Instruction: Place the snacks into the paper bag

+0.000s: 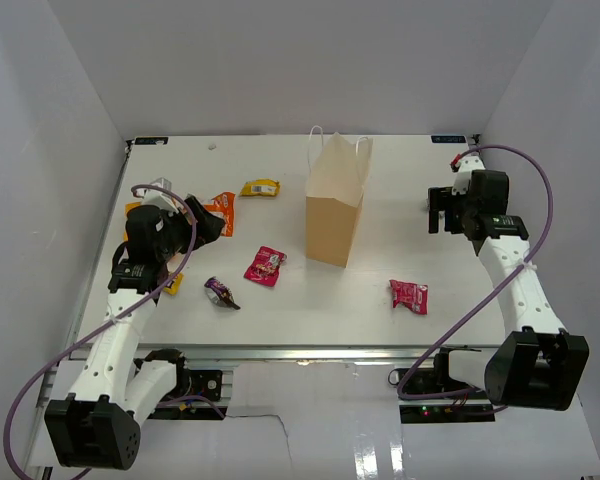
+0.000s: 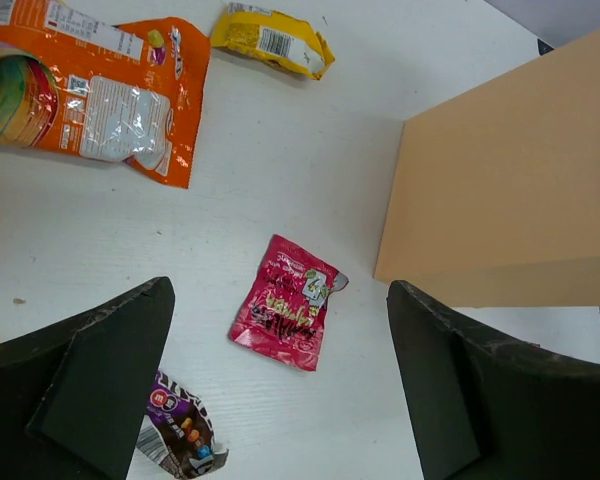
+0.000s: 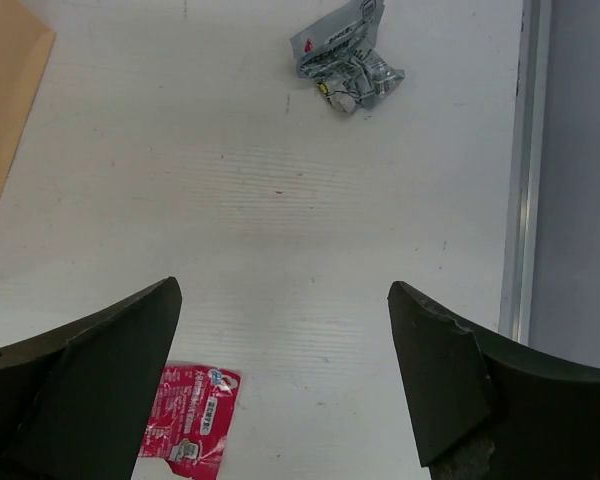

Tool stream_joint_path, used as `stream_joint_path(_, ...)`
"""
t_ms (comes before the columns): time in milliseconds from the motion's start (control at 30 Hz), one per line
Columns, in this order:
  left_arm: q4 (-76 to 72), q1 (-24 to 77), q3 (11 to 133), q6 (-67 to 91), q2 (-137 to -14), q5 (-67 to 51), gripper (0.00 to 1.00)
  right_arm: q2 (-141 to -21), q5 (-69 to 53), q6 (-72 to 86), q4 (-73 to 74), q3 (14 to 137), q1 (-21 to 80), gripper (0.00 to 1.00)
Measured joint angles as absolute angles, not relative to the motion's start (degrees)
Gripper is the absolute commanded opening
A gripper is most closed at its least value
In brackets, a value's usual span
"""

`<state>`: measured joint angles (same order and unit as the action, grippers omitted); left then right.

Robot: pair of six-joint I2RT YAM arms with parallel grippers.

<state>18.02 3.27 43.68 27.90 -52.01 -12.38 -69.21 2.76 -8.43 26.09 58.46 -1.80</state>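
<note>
The tan paper bag (image 1: 335, 215) stands upright mid-table; it also shows in the left wrist view (image 2: 510, 180). Snacks lie around it: a yellow packet (image 1: 261, 187), an orange packet (image 1: 220, 212), a pink-red packet (image 1: 265, 265), a dark purple packet (image 1: 221, 292) and a red packet (image 1: 408, 296). My left gripper (image 1: 205, 222) is open and empty, hovering left of the bag; in its wrist view (image 2: 280, 400) the pink-red packet (image 2: 285, 315) lies between its fingers and the purple one (image 2: 180, 435) by the left finger. My right gripper (image 1: 442, 210) is open and empty right of the bag.
A silvery crumpled packet (image 3: 345, 62) lies ahead of the right gripper, near the table's metal edge rail (image 3: 525, 170). A small yellow packet (image 1: 172, 284) sits under the left arm. White walls enclose the table on three sides.
</note>
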Motion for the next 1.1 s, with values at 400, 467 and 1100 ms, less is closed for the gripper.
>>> stream_joint_path(400,23.9,3.3,40.1,33.6,-47.9,-14.4,0.98,-70.6,-26.5,-45.7,49.8,59.4,2.2,0.91)
stream_joint_path(467,25.5,3.3,39.5,35.4,-47.5,-14.5,0.98,-71.7,-26.7,-49.0,51.9,57.0,2.6,0.95)
stream_joint_path(1100,31.4,3.3,33.1,47.8,-44.3,-14.7,0.98,-76.0,-12.5,-48.1,37.7,41.1,10.6,0.84)
